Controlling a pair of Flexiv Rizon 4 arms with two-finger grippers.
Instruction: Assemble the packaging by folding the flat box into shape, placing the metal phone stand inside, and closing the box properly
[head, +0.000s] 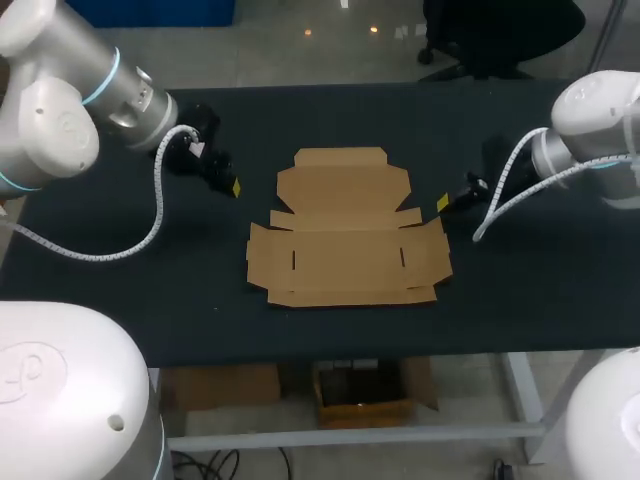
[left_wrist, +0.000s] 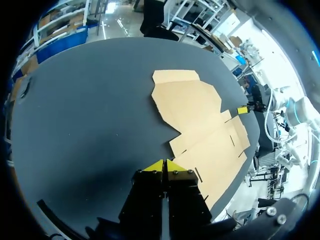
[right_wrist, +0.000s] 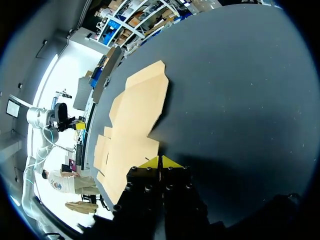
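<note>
– Left gripper (head: 232, 187), what's it doing? Holding anything?

– Nope, nothing in it. On its own wrist cam the two yellow tips (left_wrist: 156, 166) are pressed flat together, no gap at all. It hangs over the black table (head: 120, 290) at roughly 10 o'clock from the box (head: 345, 232), close but not touching.

– And the right gripper (head: 443, 203)?

– Same deal, tips (right_wrist: 171, 163) squeezed together on nothing. It sits at about 3 o'clock from the box, just beside a side flap, with a small gap as far as I can tell.

– So the box is just lying there?

– Yep, plain brown cardboard, completely flat and unfolded, in the middle of the table between the two grippers. The flaps are all spread out. The narrower panel points to 12 o'clock, and the wider one with two slits is at the 6 o'clock end. Each wrist cam shows it ahead of its gripper and a bit off to one side.
</note>
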